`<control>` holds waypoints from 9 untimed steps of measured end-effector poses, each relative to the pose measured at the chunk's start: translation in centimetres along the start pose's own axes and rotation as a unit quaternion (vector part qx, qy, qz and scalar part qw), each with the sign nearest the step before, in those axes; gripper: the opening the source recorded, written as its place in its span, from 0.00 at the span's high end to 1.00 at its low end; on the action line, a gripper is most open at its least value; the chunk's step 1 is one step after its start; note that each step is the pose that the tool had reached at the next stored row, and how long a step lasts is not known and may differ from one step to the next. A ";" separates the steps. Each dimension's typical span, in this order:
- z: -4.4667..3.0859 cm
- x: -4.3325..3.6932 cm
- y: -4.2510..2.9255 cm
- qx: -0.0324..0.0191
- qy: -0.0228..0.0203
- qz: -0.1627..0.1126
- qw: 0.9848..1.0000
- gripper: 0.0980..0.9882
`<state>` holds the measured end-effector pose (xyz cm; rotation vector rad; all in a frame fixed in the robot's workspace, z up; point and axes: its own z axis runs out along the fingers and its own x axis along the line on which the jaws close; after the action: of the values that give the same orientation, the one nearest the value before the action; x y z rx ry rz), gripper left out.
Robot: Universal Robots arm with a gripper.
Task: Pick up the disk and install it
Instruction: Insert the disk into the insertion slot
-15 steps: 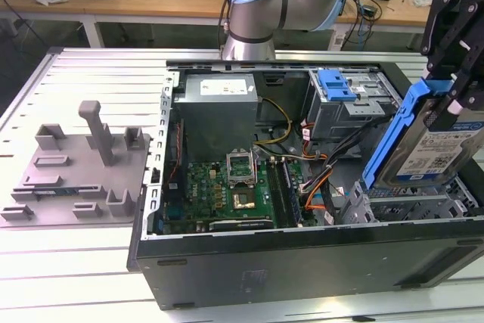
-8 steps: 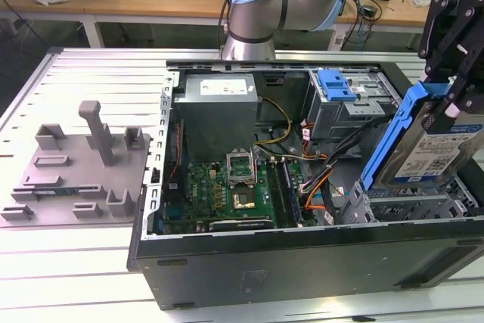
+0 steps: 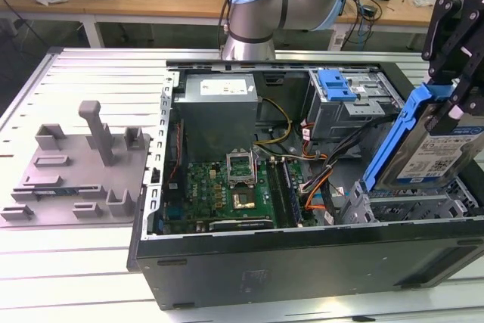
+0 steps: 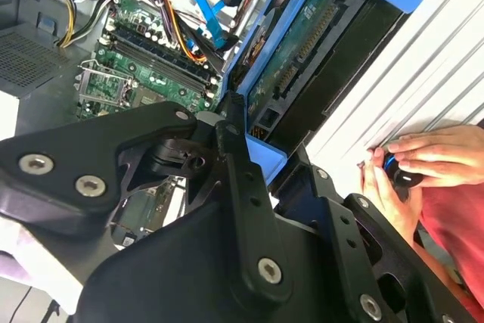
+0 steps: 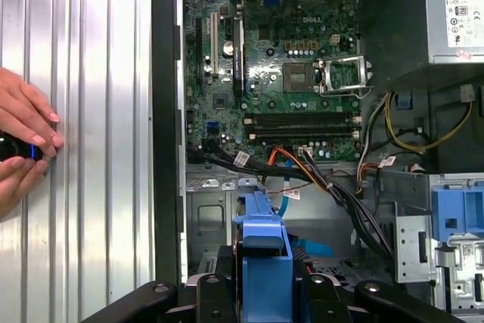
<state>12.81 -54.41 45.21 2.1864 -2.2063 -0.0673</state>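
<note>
In the exterior view, the disk point(image 3: 432, 149), a silver hard drive with a white-and-blue label and a blue bracket, hangs tilted above the metal drive cage point(image 3: 401, 208) at the open computer case's right front corner. My black gripper point(image 3: 448, 104) is half open around its upper end. The second wrist view shows the disk's point(image 4: 299, 47) green circuit side and blue bracket running away from my gripper point(image 4: 253, 153). Between my gripper's point(image 5: 263, 293) black links in the first wrist view stands the blue bracket point(image 5: 263, 259) of the disk, over the cage floor.
The case holds a green motherboard point(image 3: 227, 194), a grey metal box point(image 3: 219, 107), bundled cables point(image 3: 318, 160) and a blue latch point(image 3: 336, 85). A grey fixture plate point(image 3: 76, 164) lies at the exterior view's left. A person's hands point(image 5: 26, 130) rest on the slatted table beside the case.
</note>
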 end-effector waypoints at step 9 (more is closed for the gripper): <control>0.13 -0.02 -0.02 -0.003 0.000 0.000 1.000 0.70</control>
<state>12.82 -54.39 45.08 2.1834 -2.2030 -0.0724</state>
